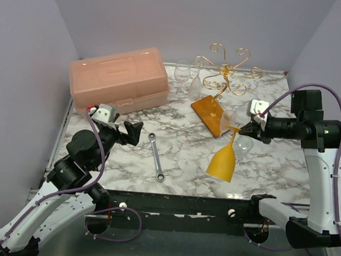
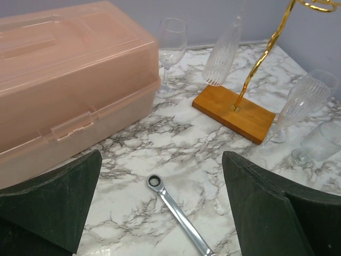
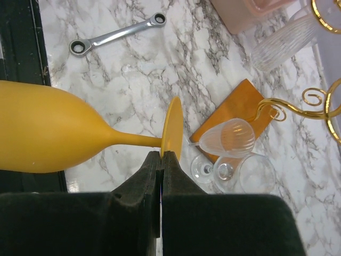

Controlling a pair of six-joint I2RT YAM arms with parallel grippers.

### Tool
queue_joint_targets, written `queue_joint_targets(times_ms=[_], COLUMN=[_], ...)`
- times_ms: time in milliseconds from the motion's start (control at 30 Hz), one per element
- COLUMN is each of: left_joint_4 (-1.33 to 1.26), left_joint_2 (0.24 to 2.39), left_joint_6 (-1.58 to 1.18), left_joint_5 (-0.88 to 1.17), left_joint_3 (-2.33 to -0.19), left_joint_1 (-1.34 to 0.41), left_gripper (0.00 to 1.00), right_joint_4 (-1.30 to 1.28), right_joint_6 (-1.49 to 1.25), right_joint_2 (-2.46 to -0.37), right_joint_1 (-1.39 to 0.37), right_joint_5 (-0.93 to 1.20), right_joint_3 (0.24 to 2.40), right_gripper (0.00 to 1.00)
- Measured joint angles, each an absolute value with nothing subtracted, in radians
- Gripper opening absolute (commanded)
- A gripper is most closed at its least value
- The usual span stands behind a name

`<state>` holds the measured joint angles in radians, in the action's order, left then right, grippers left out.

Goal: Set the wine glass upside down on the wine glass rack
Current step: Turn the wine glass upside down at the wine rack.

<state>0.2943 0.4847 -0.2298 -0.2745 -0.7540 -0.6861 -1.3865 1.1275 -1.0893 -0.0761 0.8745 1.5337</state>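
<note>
The yellow wine glass (image 1: 222,161) hangs bowl-down toward the near edge, slightly tilted; the right gripper (image 1: 239,131) is clamped on the edge of its foot; the rack (image 1: 209,112) stands just beyond it, to the left; the left gripper (image 1: 134,132), wide open and empty, is farther away.

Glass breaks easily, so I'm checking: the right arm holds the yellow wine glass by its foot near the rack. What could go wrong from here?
The fingers of the right gripper pinch only the thin edge of the foot of the yellow wine glass, whose bowl hangs low; it might swing or slip.
Clear glasses sit close by the wine glass rack's base; the bowl could knock them.
The rack's wire top is slender; a bump may tip it.
</note>
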Motion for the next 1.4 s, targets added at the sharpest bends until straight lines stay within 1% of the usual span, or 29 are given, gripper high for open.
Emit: queue_joint_targets(times_ms=[367,533,933,1233,1400], left_joint_4=[0.348,0.358,0.36,0.36,0.36], left_joint_2=[0.499,0.505,0.47,0.47,0.47], left_joint_6=[-0.149,-0.149,-0.18,-0.193,-0.196], left_joint_5=[-0.266,-0.229,-0.11,-0.061,-0.042], left_joint_3=[-0.754,-0.749,-0.729,-0.727,-0.726], left_joint_1=[-0.628,-0.566,-0.437,-0.405,-0.398], left_gripper=[0.98,0.98,0.99,0.98,0.98], right_joint_4=[-1.377,-1.358,-1.302,-1.262,-1.252], right_joint_6=[1.145,1.152,1.203,1.201,1.172], right_joint_2=[-1.128,-1.166,-1.172,-1.204,-1.254], right_joint_1=[-0.077,-0.078,-0.085,-0.089,-0.094], right_joint_5=[0.875,0.876,0.876,0.876,0.876], right_joint_3=[1.621,1.683,1.714,1.766,1.834], right_gripper=[0.0,0.0,0.0,0.0,0.0])
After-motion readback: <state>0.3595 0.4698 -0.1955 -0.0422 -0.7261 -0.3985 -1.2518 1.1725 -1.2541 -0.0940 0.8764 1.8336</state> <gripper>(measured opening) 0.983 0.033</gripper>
